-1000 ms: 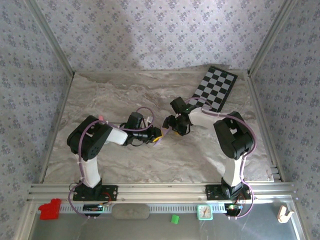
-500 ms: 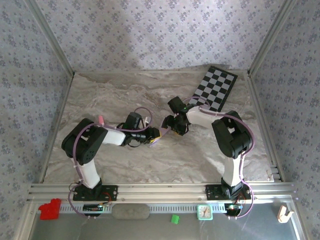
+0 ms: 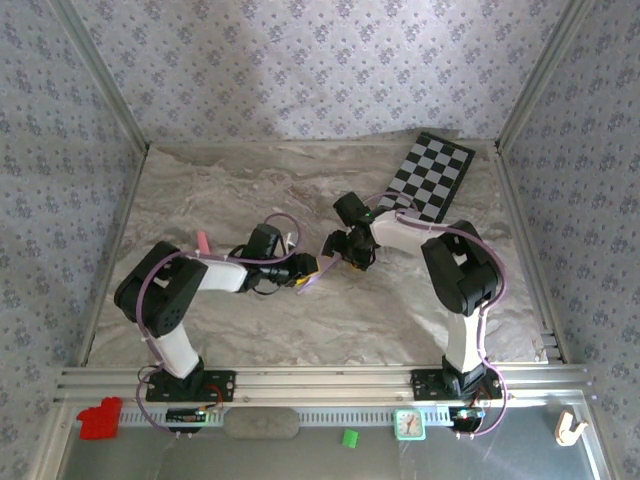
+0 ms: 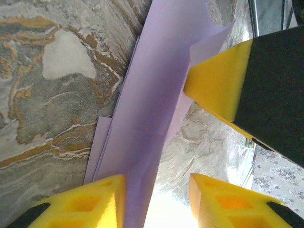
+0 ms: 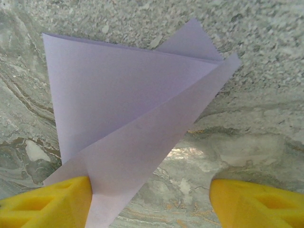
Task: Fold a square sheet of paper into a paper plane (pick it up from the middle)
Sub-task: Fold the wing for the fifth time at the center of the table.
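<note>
The paper plane seems half folded, left gripper and right gripper both with jaws apart, so next one must pinch the crease.

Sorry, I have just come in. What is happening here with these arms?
Two robot arms meet at the middle of the marbled table, folding a lilac paper. It already has a pointed, creased shape, not a finished plane. Both tools stand open: the paper runs between the fingers of the left tool, and one edge reaches a finger of the right tool.
</note>
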